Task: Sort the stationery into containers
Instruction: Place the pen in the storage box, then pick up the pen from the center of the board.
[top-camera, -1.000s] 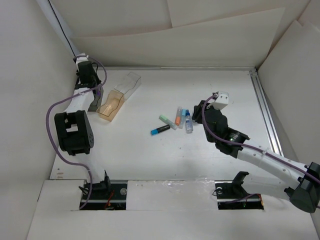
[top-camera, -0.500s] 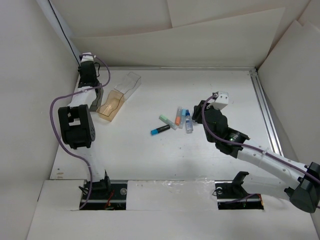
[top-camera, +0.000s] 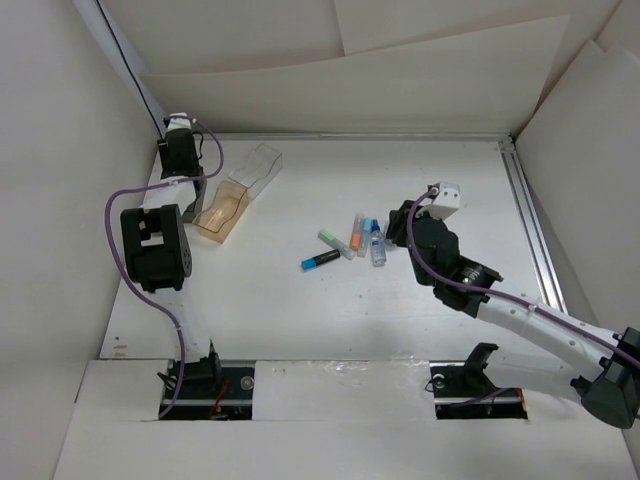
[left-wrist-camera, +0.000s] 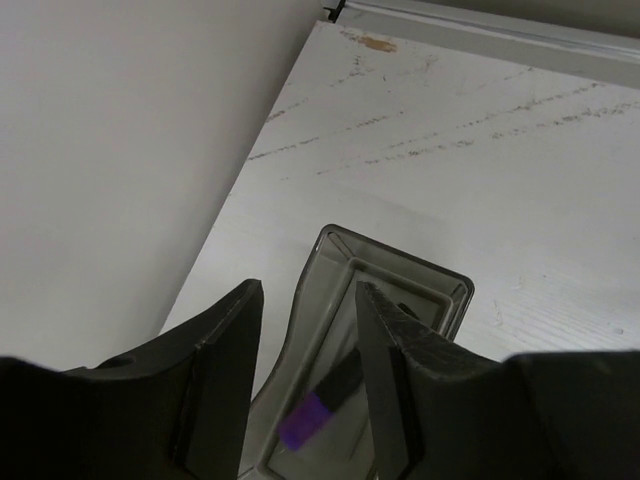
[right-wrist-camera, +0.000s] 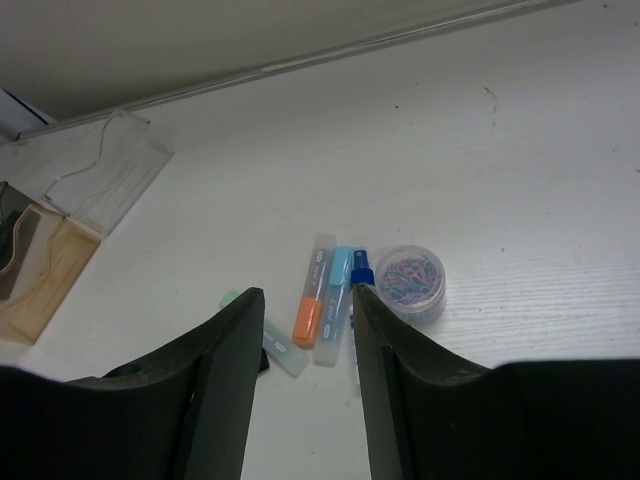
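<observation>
Both grippers are gaping empty: left gripper (left-wrist-camera: 307, 300) over grey bin (left-wrist-camera: 392, 256), right gripper (right-wrist-camera: 305, 295) hovering; descending risks scattering crowded markers (right-wrist-camera: 312, 300).

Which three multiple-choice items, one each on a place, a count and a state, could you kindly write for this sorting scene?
1. The purple-tipped marker lies:
A) inside the dark grey bin
B) outside every bin
C) clamped in a gripper

2. The number of bins in view is:
A) two
B) three
C) four

3. The right gripper is:
A) shut on a marker
B) shut and empty
C) open and empty

Answers:
1 A: the left wrist view shows it lying on that bin's floor.
2 B: the dark grey bin, the amber bin and the clear bin stand near the far left corner.
3 C: its fingers stand apart above the orange marker, with nothing between them.
</observation>
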